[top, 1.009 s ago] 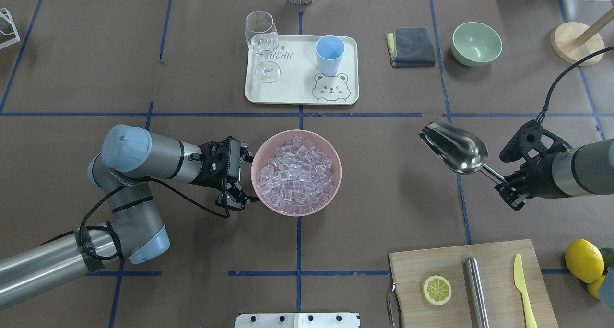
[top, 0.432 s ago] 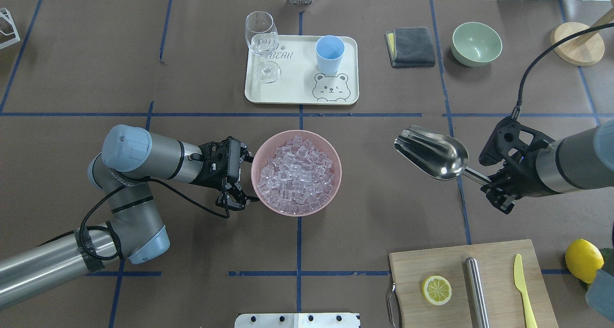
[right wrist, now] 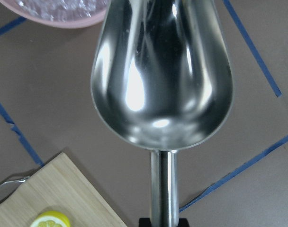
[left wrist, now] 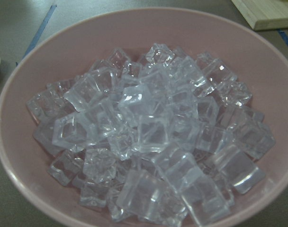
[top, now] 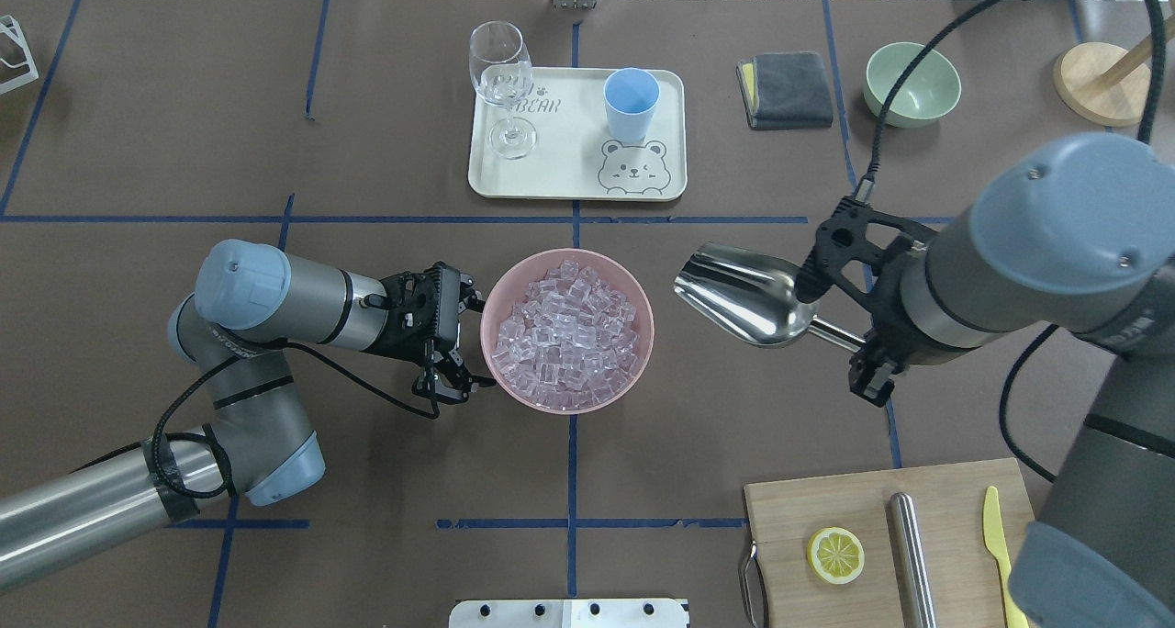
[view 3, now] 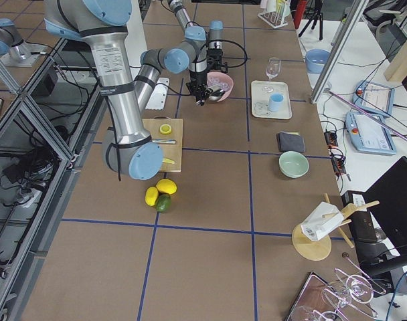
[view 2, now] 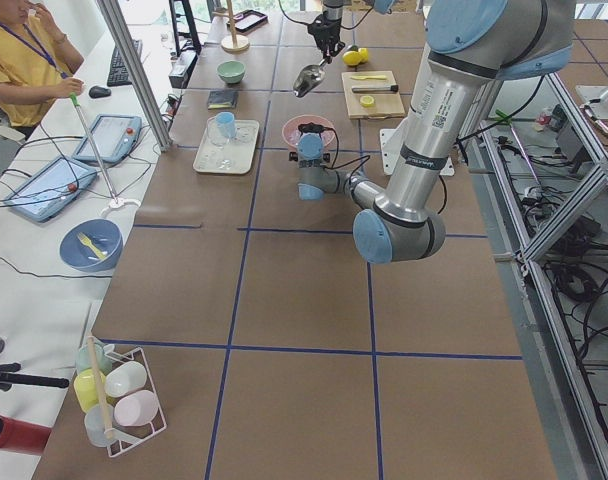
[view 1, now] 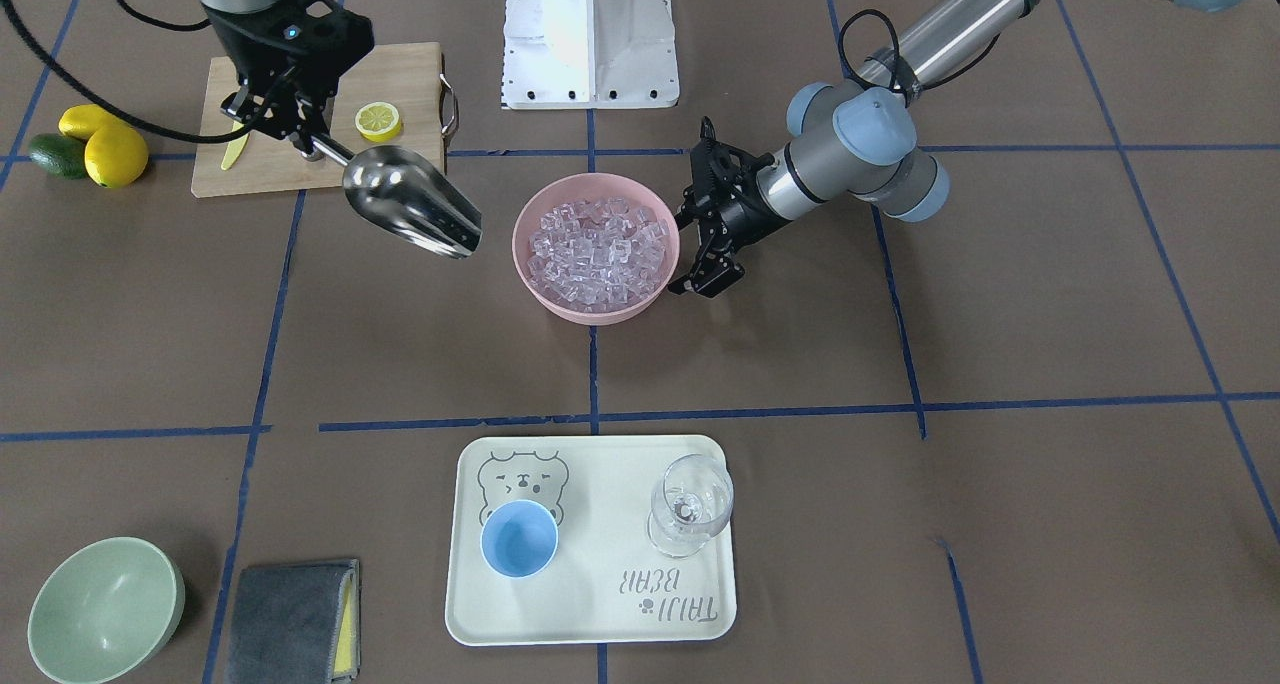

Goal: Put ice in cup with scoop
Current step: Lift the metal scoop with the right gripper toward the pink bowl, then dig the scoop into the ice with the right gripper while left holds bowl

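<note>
The ice [top: 566,334] is heaped in a pink bowl [top: 651,334] at the table's middle. It fills the left wrist view [left wrist: 148,132]. My left gripper [top: 456,382] is at the bowl's left rim and is wide open. My right gripper [top: 870,357] is shut on the handle of the steel scoop [top: 745,297]. The scoop is empty and held above the table just right of the bowl, with its mouth toward the bowl. The trough shows empty in the right wrist view [right wrist: 163,71]. The light-blue cup [top: 632,103] stands upright and empty on a cream tray [top: 569,176] beyond the bowl.
A stemmed glass [top: 502,82] stands on the tray left of the cup. A grey cloth [top: 788,89] and a pale green bowl [top: 912,84] lie at the far right. A cutting board [top: 826,509] holds a lemon slice, a steel cylinder and a yellow knife.
My right arm has moved left with the scoop, from well right of the bowl to close beside it. The left arm and bowl have not moved.
</note>
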